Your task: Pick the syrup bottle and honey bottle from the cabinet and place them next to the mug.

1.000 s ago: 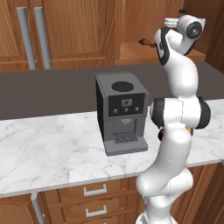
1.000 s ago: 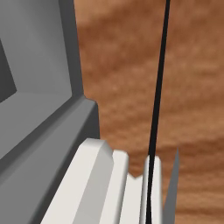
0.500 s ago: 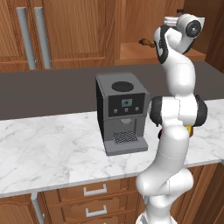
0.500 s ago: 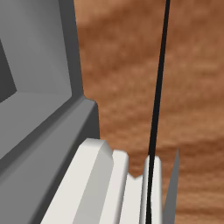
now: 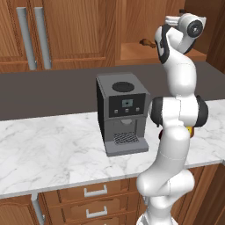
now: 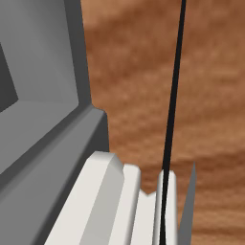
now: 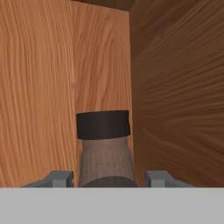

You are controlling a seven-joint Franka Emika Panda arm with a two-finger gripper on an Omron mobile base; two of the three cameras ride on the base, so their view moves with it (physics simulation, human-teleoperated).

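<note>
Hand view: syrup bottle (image 7: 105,153) cut off low, body hidden between the fingertips (image 7: 59,178).
Gripper (image 7: 106,178) is seen flanking its neck inside the cabinet (image 7: 39,87); actual contact cannot be told.

Even, shadowless, soft rendered light.
</note>
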